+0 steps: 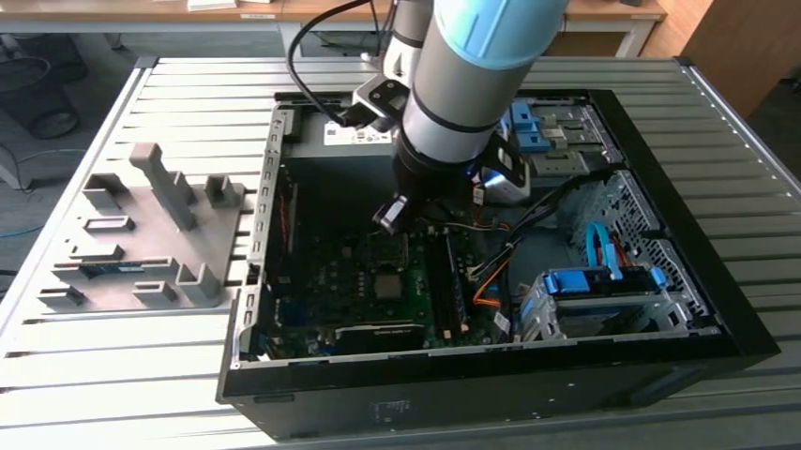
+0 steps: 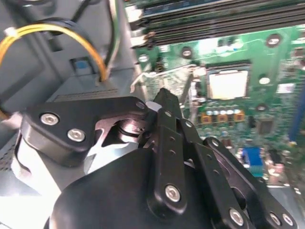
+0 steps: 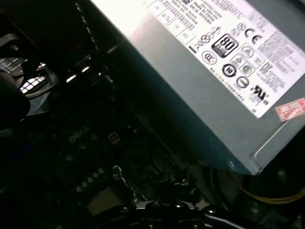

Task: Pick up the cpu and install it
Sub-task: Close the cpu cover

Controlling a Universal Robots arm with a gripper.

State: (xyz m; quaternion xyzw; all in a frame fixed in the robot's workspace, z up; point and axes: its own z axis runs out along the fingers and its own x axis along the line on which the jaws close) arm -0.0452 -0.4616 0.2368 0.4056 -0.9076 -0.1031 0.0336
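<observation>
Hand [image 2: 164,98] is down inside the open black PC case [image 1: 701,309], right over the green motherboard [image 2: 267,62]. Square silver cpu [image 2: 228,85] already sits in its socket; the black fingers are pressed together.

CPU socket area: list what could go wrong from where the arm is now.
1. The gripper sits low inside the computer case, just beside the CPU socket; a small drift could scrape the motherboard around it.
2. Yellow cables loop close beside the gripper's linkage and could snag as the arm moves.
3. In the exterior view, the socket looks small, so seating may be hard to judge there.
</observation>
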